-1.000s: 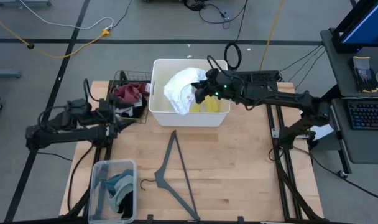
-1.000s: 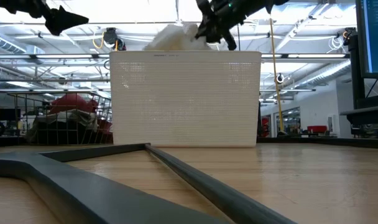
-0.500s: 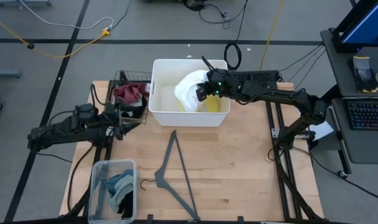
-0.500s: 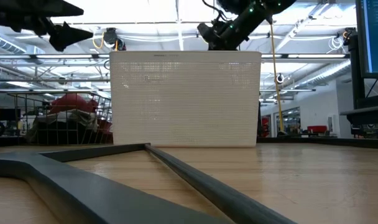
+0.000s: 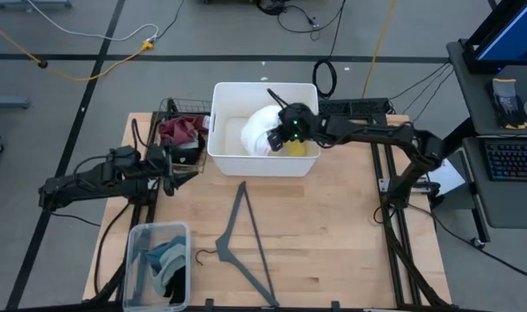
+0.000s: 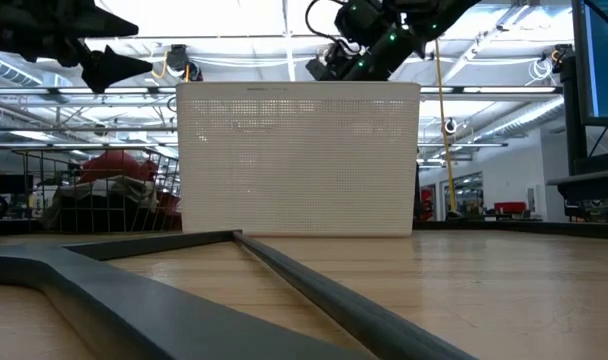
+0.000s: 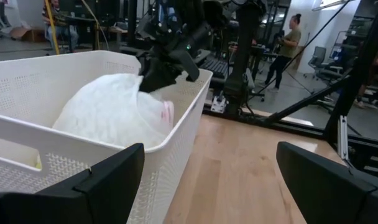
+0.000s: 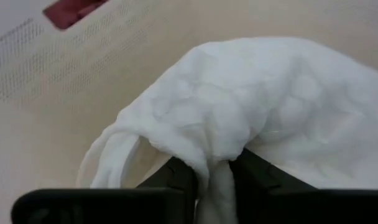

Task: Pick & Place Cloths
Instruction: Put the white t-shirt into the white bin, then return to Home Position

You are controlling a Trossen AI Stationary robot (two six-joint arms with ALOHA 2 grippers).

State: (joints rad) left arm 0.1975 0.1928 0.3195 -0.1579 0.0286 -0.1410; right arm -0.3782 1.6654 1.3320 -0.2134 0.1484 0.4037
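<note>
A white cloth [image 5: 262, 132] lies heaped in the white bin [image 5: 222, 154], beside a yellow cloth [image 5: 296, 149]. My right gripper [image 5: 275, 137] reaches into the bin from the table's right and is shut on the white cloth [image 8: 251, 106]. A maroon cloth [image 5: 178, 130] fills the wire basket left of the bin. Teal and grey cloths [image 5: 166, 264] lie in a clear box at the near left. My left gripper [image 5: 170, 165] hangs open, level, in front of the basket, its fingers wide apart in the left wrist view [image 7: 217, 180]. My right gripper pinches a bunched fold of the white cloth [image 8: 217, 165] between its two fingers [image 8: 176, 177]. It comes from the table's right, slanting downward into the bin. The rest of the cloth lies heaped in front of the fingers, resting inside the bin.
A thin dark grey hanger [image 5: 244, 243] lies on the wooden table in front of the bin. The bin's tall front wall [image 6: 299, 160] hides its contents in the low view. Bare wood lies to the right of the hanger. A person stands in the room beyond [image 7: 291, 43].
My right gripper has sunk into the bin, tipped further downward. The white cloth, a second ago bulging above the rim, has come down with it and lies heaped inside the bin. My left gripper has sunk a little, still open.
</note>
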